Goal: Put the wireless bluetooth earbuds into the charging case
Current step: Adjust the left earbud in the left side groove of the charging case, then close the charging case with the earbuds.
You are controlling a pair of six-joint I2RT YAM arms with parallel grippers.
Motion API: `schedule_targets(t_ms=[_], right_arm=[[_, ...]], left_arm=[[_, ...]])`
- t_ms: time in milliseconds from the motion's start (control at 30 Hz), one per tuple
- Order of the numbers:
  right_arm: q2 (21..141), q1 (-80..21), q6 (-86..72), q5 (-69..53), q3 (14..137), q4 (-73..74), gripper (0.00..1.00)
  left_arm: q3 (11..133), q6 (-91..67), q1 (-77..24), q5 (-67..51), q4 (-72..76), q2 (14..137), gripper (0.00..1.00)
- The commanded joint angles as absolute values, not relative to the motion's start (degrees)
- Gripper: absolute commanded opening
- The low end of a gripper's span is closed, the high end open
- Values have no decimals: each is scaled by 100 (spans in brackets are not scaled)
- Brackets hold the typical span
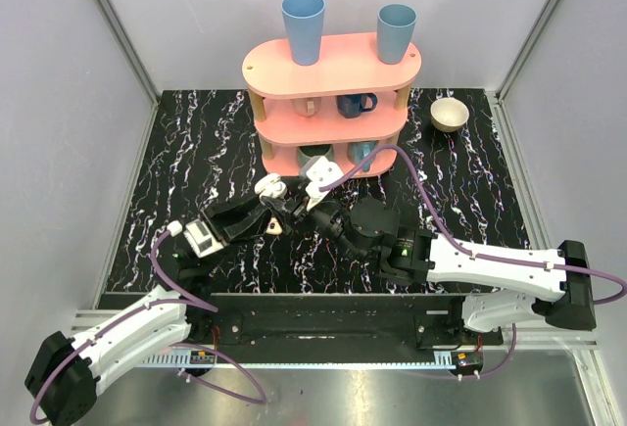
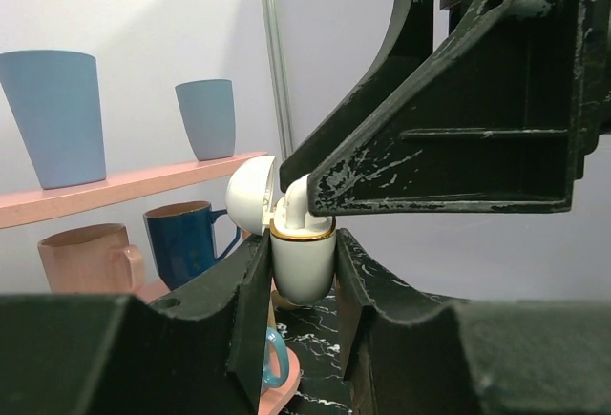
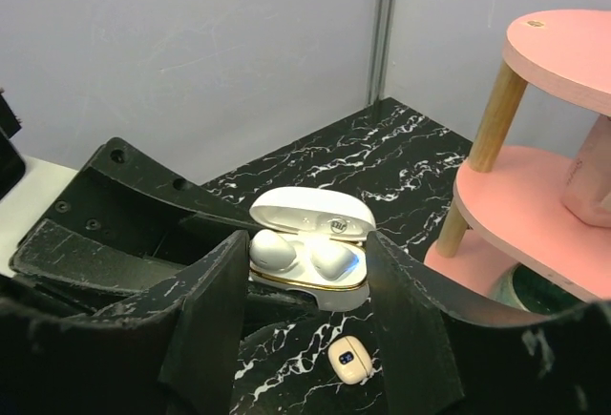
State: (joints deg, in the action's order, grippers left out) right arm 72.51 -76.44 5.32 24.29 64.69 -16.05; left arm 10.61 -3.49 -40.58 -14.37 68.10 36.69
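Fingers of my left tool (image 2: 302,277) are clamped narrow on the charging case (image 3: 315,286), 1 on each side of its rounded white body just under the gold rim. They hold it upright above the black marbled tabletop (image 1: 196,152). Its lid (image 3: 310,213) stands hinged back.

Both wireless bluetooth earbuds (image 3: 270,248) sit in the case's 2 wells, side by side. The left wrist view shows 1 of them rising a little above the rim.

My right tool (image 3: 307,248) comes in from the other side with its jaws about half wide, 1 finger on either side of the open top of the case. In the left wrist view, 1 of those fingers lies right at the raised earbud. I cannot tell whether it touches it, and I see nothing pinched between the 2.

On the tabletop below the case lies a small beige oval piece (image 3: 350,360). Behind stands a pink tiered shelf (image 1: 333,64) with 2 blue cups (image 1: 304,26) on top and mugs (image 2: 186,238) on the tier beneath. A cream bowl (image 1: 450,113) sits on the tabletop to its right.
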Motion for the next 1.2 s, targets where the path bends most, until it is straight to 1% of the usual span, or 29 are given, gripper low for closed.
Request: schedule_targets(t_ms=[0,67,133,300,467,500,767,900,1167], right_arm=[[7242,-7594,694,2847,6609,-1643,59],[7216,-7585,773,2699,6618,-1670,59],[7059,-7585,817,2260,6514,-1870,61],[6803,-7585,729,2013,6390,-2136,63],[6592,-7576,747,2442,6100,-2513,64],[6557,-7567,747,2730,6074,-2557,64],[6451,-7488,879,3357,6021,-2408,68],[6276,-7269,669,3577,6143,-1961,71],[5977,-6223,-518,2787,6424,-449,73]], left_arm=[[1274,-334,-4078,-1643,7066,3612,0],[1266,-343,-4087,-1644,7066,3612,0],[1257,-352,-4087,-1635,7058,3612,0],[1213,-360,-4087,-1582,7066,3595,0],[1187,-343,-4087,-1582,7040,3560,0],[1178,-343,-4087,-1582,7040,3560,0],[1169,-325,-4087,-1757,7022,3665,0],[1230,-308,-4087,-1889,6891,3674,0],[1301,-360,-4087,-2153,6654,3639,0]])
